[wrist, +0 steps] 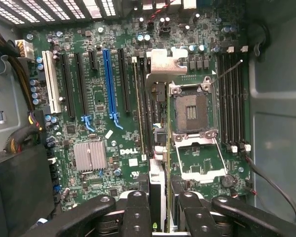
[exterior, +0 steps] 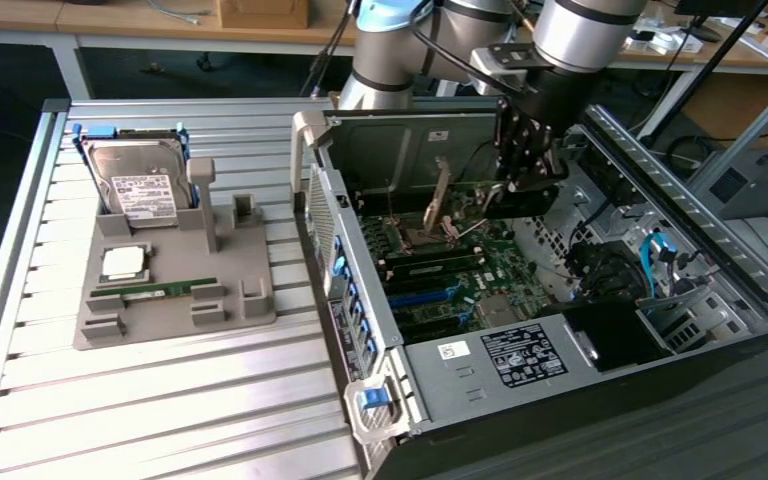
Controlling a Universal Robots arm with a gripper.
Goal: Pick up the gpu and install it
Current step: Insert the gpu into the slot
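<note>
My gripper (exterior: 534, 180) reaches down into the open computer case (exterior: 357, 300), above the motherboard (exterior: 451, 270). In the wrist view the gripper (wrist: 160, 210) is shut on the gpu (wrist: 157, 173), a thin card seen edge-on between the black fingers (wrist: 137, 207). Its silvery bracket (wrist: 163, 61) is at the far end. The card runs along the board between the black expansion slots (wrist: 123, 79) and the open CPU socket (wrist: 191, 108). I cannot tell whether the card touches a slot.
The blue expansion slot (wrist: 110, 84) lies further over. The case walls close in on all sides. Outside, a grey holder (exterior: 171, 290) on the slatted table (exterior: 157, 400) carries a hard drive (exterior: 144, 190), a CPU chip (exterior: 124, 262) and a green memory stick (exterior: 164, 288).
</note>
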